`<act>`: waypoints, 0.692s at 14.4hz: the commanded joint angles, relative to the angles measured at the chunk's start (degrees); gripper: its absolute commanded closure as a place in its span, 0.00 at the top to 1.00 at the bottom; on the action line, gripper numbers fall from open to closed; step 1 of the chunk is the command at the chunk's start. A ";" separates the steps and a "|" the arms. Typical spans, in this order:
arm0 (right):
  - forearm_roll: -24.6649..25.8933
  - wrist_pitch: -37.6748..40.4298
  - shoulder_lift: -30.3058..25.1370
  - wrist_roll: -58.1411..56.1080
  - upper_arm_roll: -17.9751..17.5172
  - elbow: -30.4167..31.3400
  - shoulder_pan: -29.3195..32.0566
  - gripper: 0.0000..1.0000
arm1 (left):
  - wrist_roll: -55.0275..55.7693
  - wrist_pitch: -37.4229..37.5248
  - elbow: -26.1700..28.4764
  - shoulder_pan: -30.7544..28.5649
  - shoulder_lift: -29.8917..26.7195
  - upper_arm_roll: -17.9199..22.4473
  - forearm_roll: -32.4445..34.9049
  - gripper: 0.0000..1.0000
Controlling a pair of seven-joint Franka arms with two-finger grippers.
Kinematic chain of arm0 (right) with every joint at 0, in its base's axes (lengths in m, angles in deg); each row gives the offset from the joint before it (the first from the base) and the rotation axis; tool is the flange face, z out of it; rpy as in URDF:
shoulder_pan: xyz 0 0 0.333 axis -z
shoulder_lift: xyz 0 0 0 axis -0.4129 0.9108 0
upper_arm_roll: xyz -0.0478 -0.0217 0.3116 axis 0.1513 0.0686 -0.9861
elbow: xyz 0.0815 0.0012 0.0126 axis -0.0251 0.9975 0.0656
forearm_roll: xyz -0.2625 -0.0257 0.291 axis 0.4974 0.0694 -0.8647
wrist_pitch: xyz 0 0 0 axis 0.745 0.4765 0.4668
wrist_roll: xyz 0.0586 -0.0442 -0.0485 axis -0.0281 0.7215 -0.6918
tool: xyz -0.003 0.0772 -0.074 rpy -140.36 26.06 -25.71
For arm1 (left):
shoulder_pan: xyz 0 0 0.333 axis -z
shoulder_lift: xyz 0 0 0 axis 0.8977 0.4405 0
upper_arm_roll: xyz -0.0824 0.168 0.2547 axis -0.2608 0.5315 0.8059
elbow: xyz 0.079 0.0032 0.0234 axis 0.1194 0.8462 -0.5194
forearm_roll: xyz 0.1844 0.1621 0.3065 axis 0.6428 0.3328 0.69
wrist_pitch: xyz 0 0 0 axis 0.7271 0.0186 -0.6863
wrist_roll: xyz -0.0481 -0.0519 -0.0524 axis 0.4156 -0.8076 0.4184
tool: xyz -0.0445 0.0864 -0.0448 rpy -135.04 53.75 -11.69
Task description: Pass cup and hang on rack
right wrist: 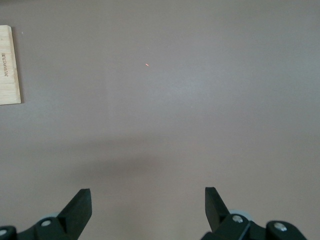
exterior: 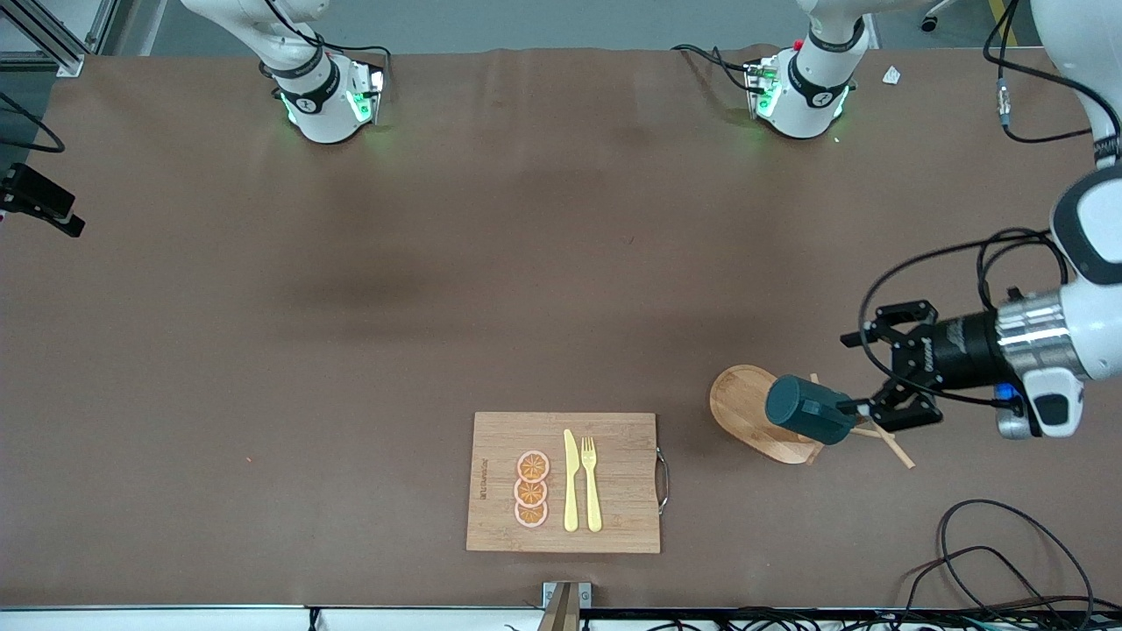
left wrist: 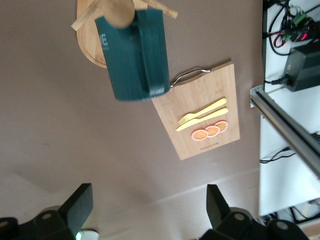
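The dark teal cup (exterior: 808,409) hangs tilted on the wooden rack, above the rack's oval base (exterior: 741,407), toward the left arm's end of the table. In the left wrist view the cup (left wrist: 135,55) shows its handle, with the rack's post top (left wrist: 119,12) in front of it and the base (left wrist: 90,47) beneath. My left gripper (exterior: 863,372) is open and empty, in the air beside the rack, apart from the cup; its jaws (left wrist: 147,205) stand wide. My right gripper (right wrist: 147,207) is open and empty over bare table; its fingers show at the left edge of the front view.
A rectangular bamboo cutting board (exterior: 614,517) with a yellow knife, a fork and orange slices lies near the front camera's edge, mid-table; it also shows in the left wrist view (left wrist: 220,135). Thin rack pegs (exterior: 896,447) stick out under the left gripper. Cables (exterior: 990,561) lie at the corner.
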 commanded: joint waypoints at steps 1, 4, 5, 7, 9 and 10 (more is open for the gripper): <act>0.29 -0.72 -0.59 -0.75 -0.39 0.74 0.64 1.00 | -0.08 1.11 1.74 2.95 -3.43 0.08 4.67 1.00; 0.29 -0.81 -0.59 -0.75 -0.39 0.74 0.64 1.00 | -1.05 1.37 1.65 3.48 -4.05 -2.12 11.23 1.00; 0.29 -0.81 -0.59 -0.75 -0.39 0.74 0.64 1.00 | -1.57 1.63 1.65 3.22 -5.53 -3.52 14.65 1.00; 0.29 -0.89 -0.59 -0.75 -0.39 0.74 0.64 1.00 | -7.34 2.77 1.65 3.22 -7.56 -3.88 21.86 1.00; 0.29 -0.98 -0.59 -0.75 -0.39 0.83 0.64 1.00 | -17.87 4.18 1.91 3.22 -9.93 -3.36 24.96 1.00; 0.29 -0.98 -0.59 -0.75 -0.39 0.83 0.64 1.00 | -22.80 5.14 2.61 2.87 -11.07 -3.09 24.89 1.00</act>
